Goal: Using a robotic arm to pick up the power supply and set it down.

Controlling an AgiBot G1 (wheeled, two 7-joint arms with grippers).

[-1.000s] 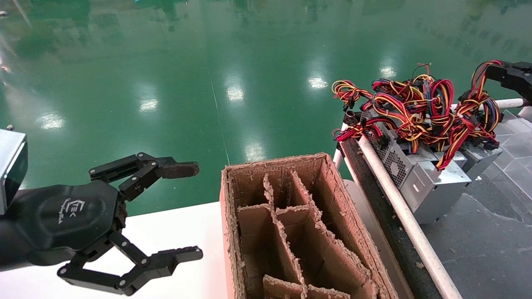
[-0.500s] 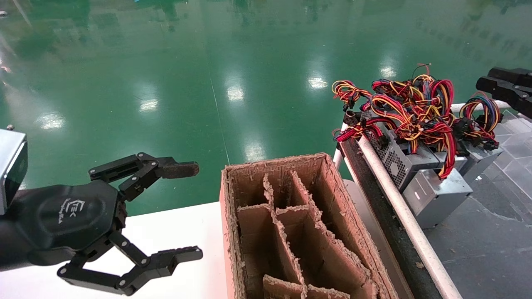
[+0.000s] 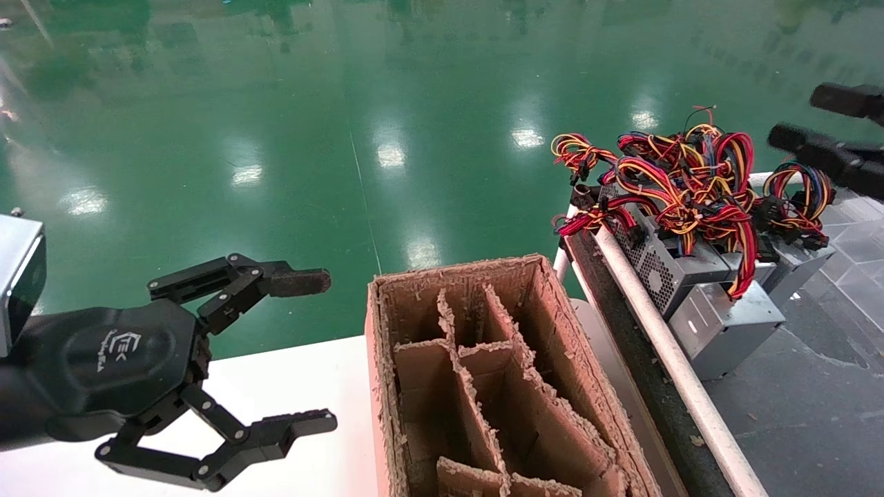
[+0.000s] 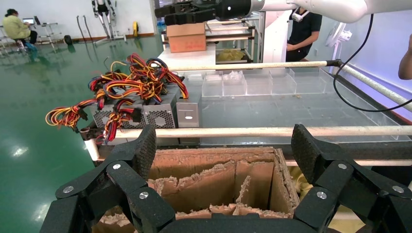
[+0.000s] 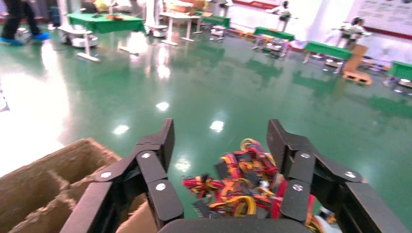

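Observation:
The power supply [image 3: 725,326], a small grey metal box, lies at the front of a pile of grey boxes on the dark belt at the right. Its red, yellow and orange wires [image 3: 737,238] drape over it. My right gripper [image 3: 794,114] hangs open above and to the right of the pile, holding nothing. In the right wrist view the gripper [image 5: 218,132] frames the wire tangle [image 5: 238,187] below it. My left gripper [image 3: 328,348] is parked open over the white table. The left wrist view shows the pile [image 4: 160,114] beyond the carton, with the right gripper [image 4: 170,13] above it.
A worn cardboard carton [image 3: 552,324] with dividers stands between the arms. A white rail [image 3: 663,345] borders the dark belt [image 3: 794,414]. Other grey boxes with blue-mixed wire bundles [image 3: 798,190] sit behind. Clear plastic bins [image 4: 252,82] line the belt's far side.
One second ago the right gripper held the wire bundle with the box tipped up. It has let go; the box has settled back, and the gripper has opened and stayed close to the pile.

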